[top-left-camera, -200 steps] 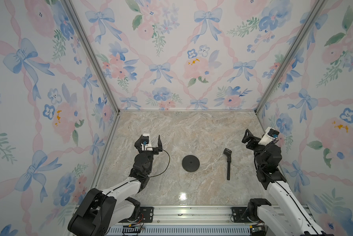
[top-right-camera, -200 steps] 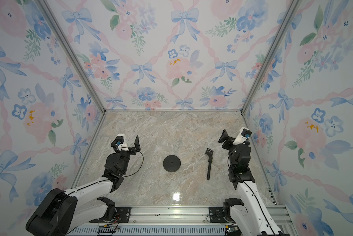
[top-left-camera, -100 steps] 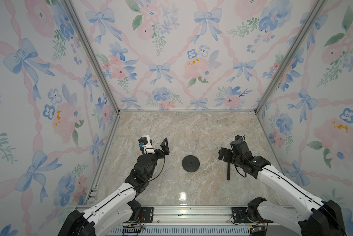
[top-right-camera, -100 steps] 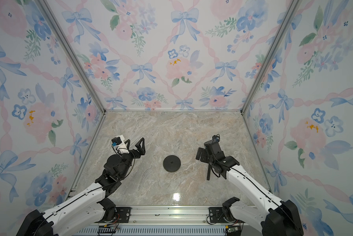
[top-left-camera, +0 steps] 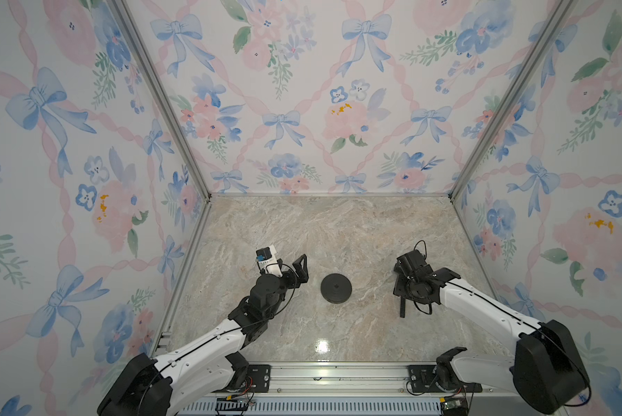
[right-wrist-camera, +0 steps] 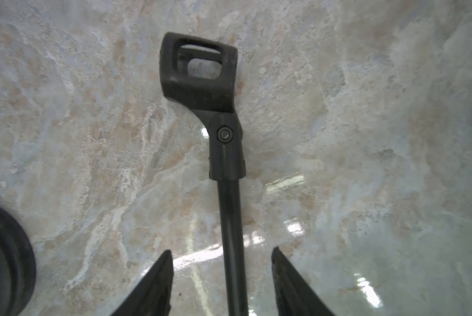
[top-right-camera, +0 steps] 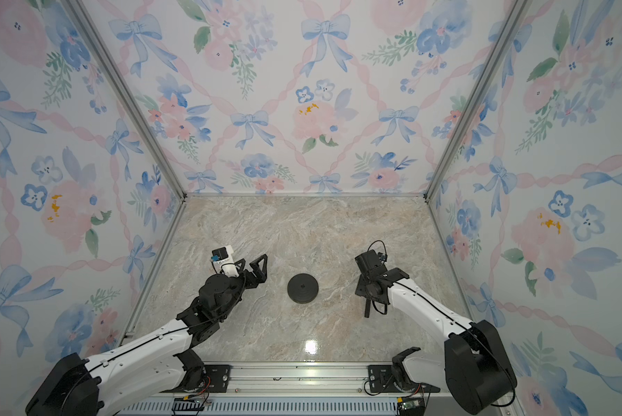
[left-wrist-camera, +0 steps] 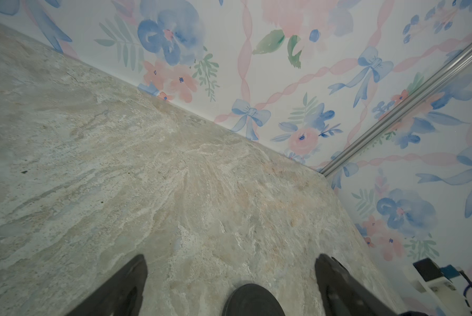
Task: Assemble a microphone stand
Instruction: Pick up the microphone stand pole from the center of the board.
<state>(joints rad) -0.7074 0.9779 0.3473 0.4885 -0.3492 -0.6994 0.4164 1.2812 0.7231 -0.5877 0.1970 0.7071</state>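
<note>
Disc base point(top-left-camera: 336, 289) lies flat mid-table on the marble tabletop point(top-left-camera: 338, 230). The rod point(right-wrist-camera: 230, 213) lies well to its right, its clip head covered by the arm in both top views. Right gripper point(right-wrist-camera: 221, 251) straddles the rod, jaws apart with gaps on both sides. Left gripper point(left-wrist-camera: 230, 260) has its jaws wide, beside the disc. A second ago the right gripper was higher up, near the right wall.

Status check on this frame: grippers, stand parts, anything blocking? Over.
Left gripper open, near disc base. Right gripper open, fingers straddling rod, not yet closed. Rod flat on table, apart from base. Nothing in the way.
</note>
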